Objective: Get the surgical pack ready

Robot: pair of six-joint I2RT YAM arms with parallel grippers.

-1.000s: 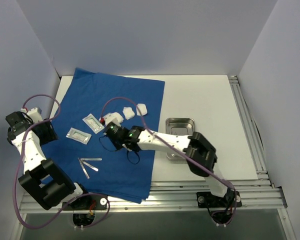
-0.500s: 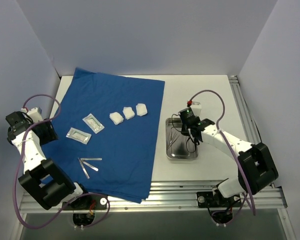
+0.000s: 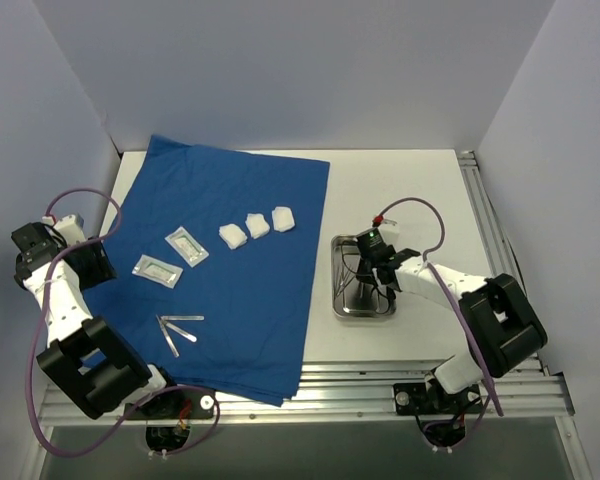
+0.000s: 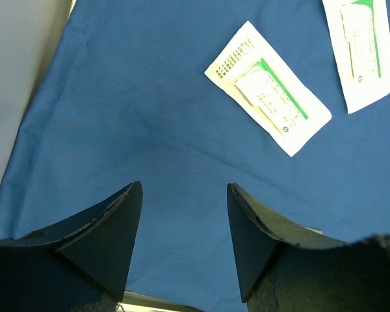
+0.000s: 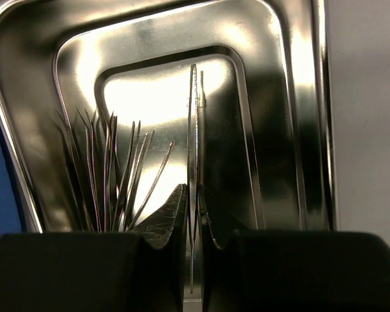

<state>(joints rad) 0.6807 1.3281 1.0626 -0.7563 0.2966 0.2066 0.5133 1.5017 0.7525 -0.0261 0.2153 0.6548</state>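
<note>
White table [image 3: 420, 190], steel tray [image 5: 279, 97] directly beneath right gripper [image 5: 194, 198] clenched on thin instrument [image 5: 194, 117].

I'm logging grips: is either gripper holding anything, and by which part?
The right gripper pinches a thin metal instrument along its shaft, most of its length sticking out over the steel tray. The left gripper is open and empty.

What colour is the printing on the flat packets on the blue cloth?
Green stripes on white packets; left wrist view.

Matt cloth sheet [image 3: 250, 300], glossy steel tray [image 5: 292, 130], shiny metal instrument [image 5: 193, 130], paper packets [image 4: 268, 97]
</note>
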